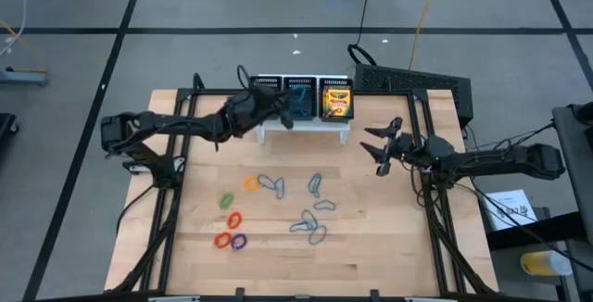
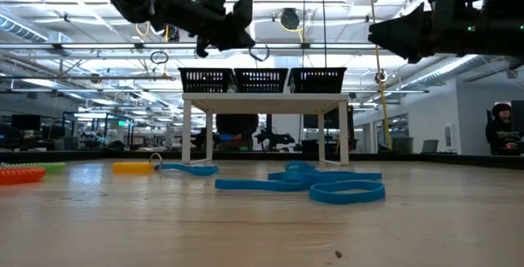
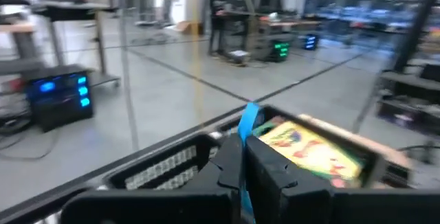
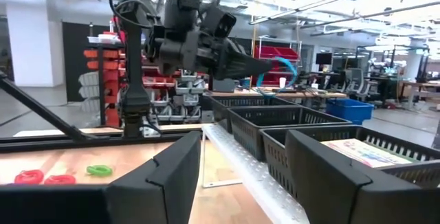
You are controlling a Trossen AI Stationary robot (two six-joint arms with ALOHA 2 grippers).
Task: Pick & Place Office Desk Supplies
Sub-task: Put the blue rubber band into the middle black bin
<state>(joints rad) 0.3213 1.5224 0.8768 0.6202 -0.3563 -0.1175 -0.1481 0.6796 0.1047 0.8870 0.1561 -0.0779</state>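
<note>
The black mesh organiser [image 1: 276, 83] stands on a white riser at the table's far edge. A yellow-and-green crayon box [image 1: 336, 100] lies in its right compartment. My left gripper [image 1: 285, 110] hovers over the middle compartment, shut on a thin blue loop [image 3: 248, 116]. My right gripper [image 1: 375, 149] is open in the air to the right of the organiser, touching nothing. Several blue loops [image 1: 313, 211] lie flat mid-table, with orange [image 1: 251, 183], green [image 1: 226, 199], red [image 1: 222, 239] and purple [image 1: 239, 241] loops to their left. My left gripper [image 3: 242, 152] pinches the blue loop between its two fingers, which lie level and come from the table's left. One part of the band [image 3: 245, 129] stands up past the fingertips. The loop is lifted clear above the organiser's middle compartment [image 4: 275, 121].
The organiser's white riser [image 2: 262, 101] has open space beneath it. A black frame [image 1: 417, 81] sits at the table's far right corner. Bare wood lies near the table's near edge [image 1: 306, 279]. A person [image 2: 501, 132] sits in the room beyond.
</note>
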